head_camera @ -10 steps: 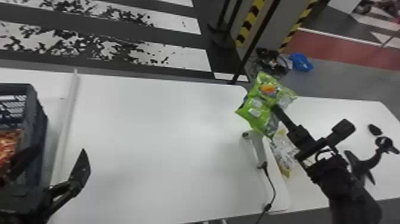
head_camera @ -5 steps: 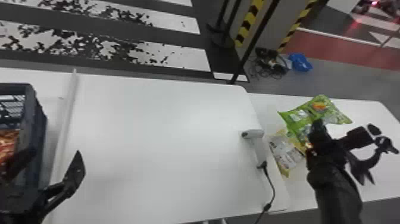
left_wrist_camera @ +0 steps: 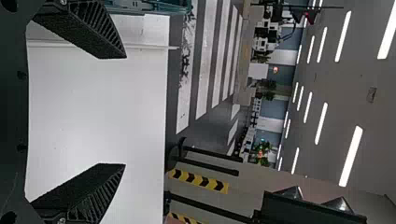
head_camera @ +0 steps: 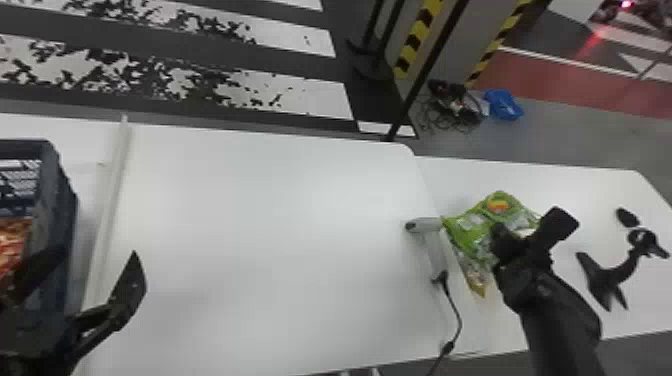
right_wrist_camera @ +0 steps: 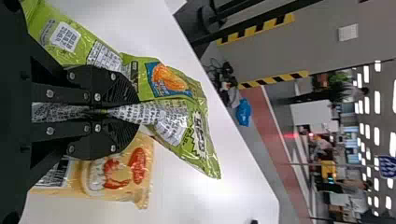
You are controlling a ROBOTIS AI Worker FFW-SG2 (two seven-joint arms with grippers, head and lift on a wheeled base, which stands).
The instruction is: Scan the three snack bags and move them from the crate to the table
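At the right of the head view, my right gripper is over the green snack bag. In the right wrist view, that gripper is shut on the green bag, pinching its middle. A yellow snack bag lies on the table beside and below it. The grey scanner lies just left of the bags. At the far left, my left gripper stands open beside the dark crate, which holds a reddish-orange bag. Nothing is between the left gripper's fingers in its wrist view.
A white rail crosses the white table near the crate. The scanner's black cable runs to the front edge. A black stand is on the table right of the right arm.
The green bag, held in my right gripper, swung right and down from over the scanner, then came back slightly left over the yellow bag. The left gripper has barely shifted.
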